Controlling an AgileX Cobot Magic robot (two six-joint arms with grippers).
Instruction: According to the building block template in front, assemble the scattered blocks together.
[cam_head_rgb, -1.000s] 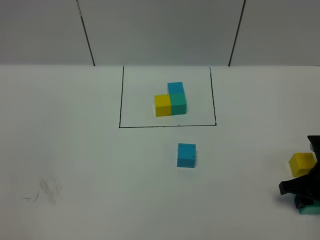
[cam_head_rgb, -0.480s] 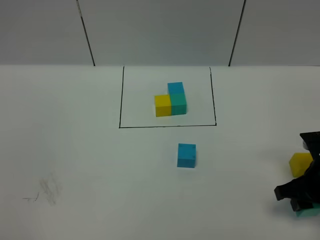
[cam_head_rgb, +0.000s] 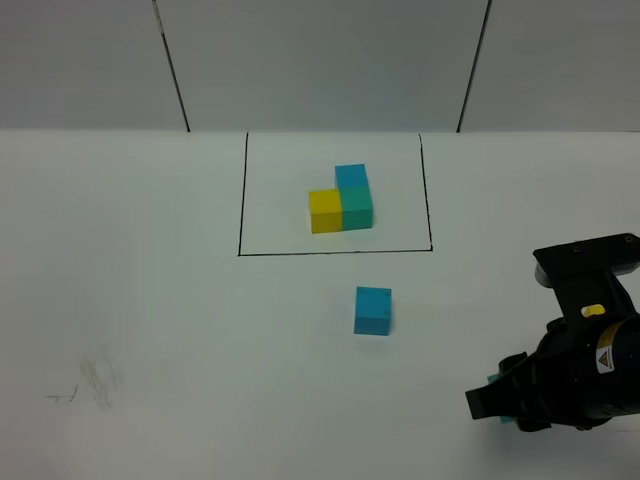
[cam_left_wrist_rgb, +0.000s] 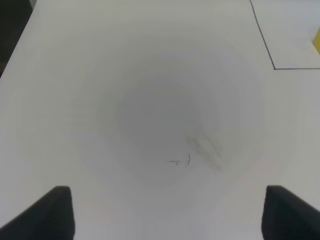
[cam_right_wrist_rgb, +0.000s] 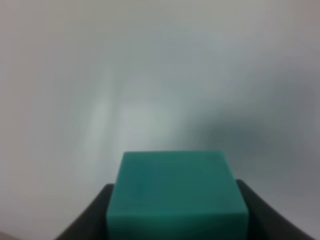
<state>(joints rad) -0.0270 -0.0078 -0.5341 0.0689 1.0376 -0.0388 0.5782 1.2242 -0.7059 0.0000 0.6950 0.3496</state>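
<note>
Right gripper (cam_right_wrist_rgb: 175, 220) clamped on teal-green plastic cube (cam_right_wrist_rgb: 177, 192), near right of white table (cam_head_rgb: 150, 300). Sky-blue cube (cam_head_rgb: 373, 309) loose mid-table, nearer than yellow-teal-blue L-shaped template (cam_head_rgb: 341, 200). Left gripper (cam_left_wrist_rgb: 165, 215) wide apart, empty.

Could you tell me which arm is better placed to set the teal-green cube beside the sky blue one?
Right: the right end effector holds the teal-green cube. The left end effector hangs open and empty over bare table on the far side.

The teal-green cube (cam_right_wrist_rgb: 177, 187) looks smooth and matt; the white table (cam_head_rgb: 150, 300) matt, faintly scuffed.
</note>
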